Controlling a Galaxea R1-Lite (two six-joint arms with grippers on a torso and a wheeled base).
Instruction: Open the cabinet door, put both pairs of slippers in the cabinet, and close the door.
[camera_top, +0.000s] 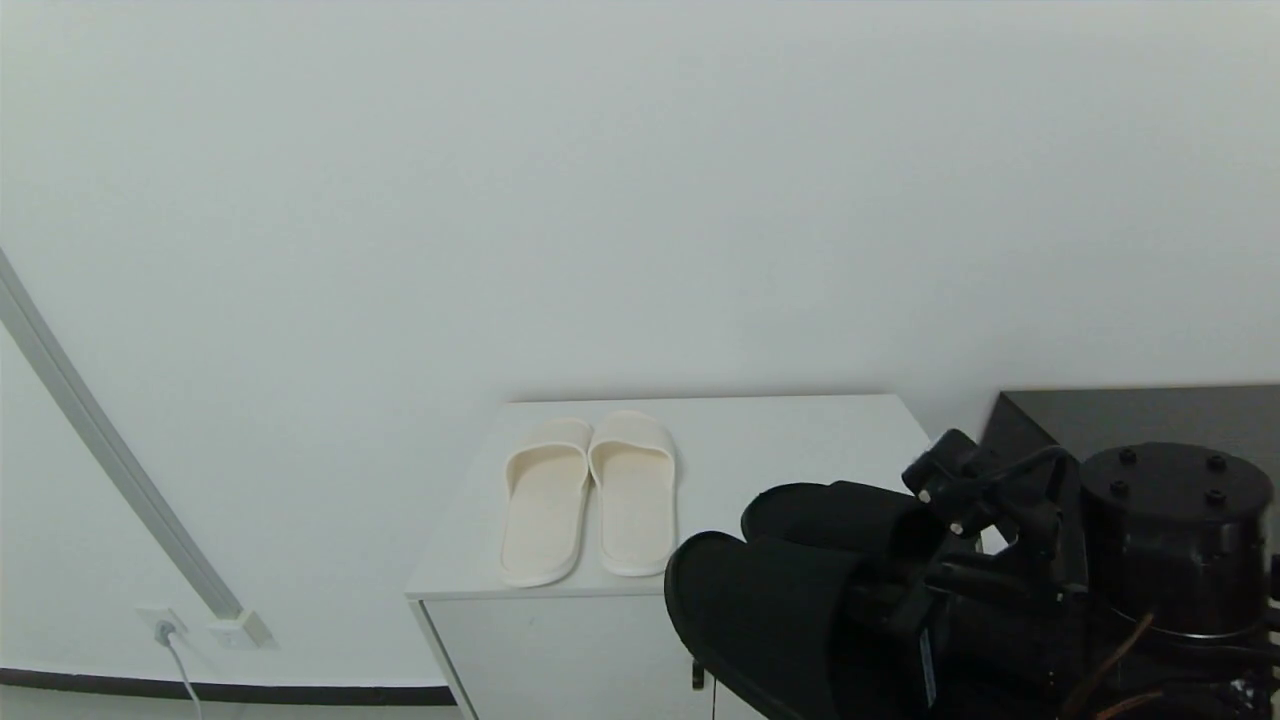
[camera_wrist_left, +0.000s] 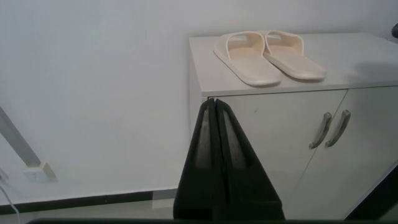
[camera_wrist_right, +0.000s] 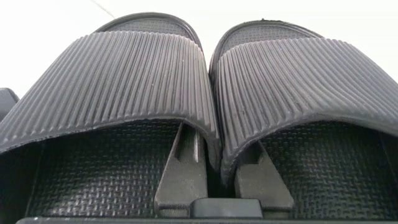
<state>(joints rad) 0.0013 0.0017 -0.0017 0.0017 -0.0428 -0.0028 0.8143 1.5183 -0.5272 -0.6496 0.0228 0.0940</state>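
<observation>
Black slippers (camera_top: 790, 590) are low and right of centre in the head view, both carried by the right hand (camera_wrist_right: 217, 168). From the right wrist camera you can see how: one finger (camera_wrist_right: 180, 174) goes under each ribbed strap, and the two inner side walls are squeezed between them, so that hand is clamped on the pair. The soles stand tilted, with the toes towards the left of the frame, and they cover the cabinet's (camera_top: 800, 430) front right corner in the picture. Whether they touch it, I cannot tell.

Cream slippers (camera_top: 588, 495) lie flat on the left half of the cabinet top, in the lower centre of the frame. They are side by side and touching, straps at the wall end and heels near the front edge.

Left hand (camera_wrist_left: 216, 109) has its fingers pressed flat together with nothing between them, aimed at the cabinet's front corner just under the top. Both doors (camera_wrist_left: 273, 137) are shut, and the two handles (camera_wrist_left: 329, 129) sit side by side where they meet.

Down at lower left, a wall socket (camera_top: 160, 625) has a cable plugged in.
</observation>
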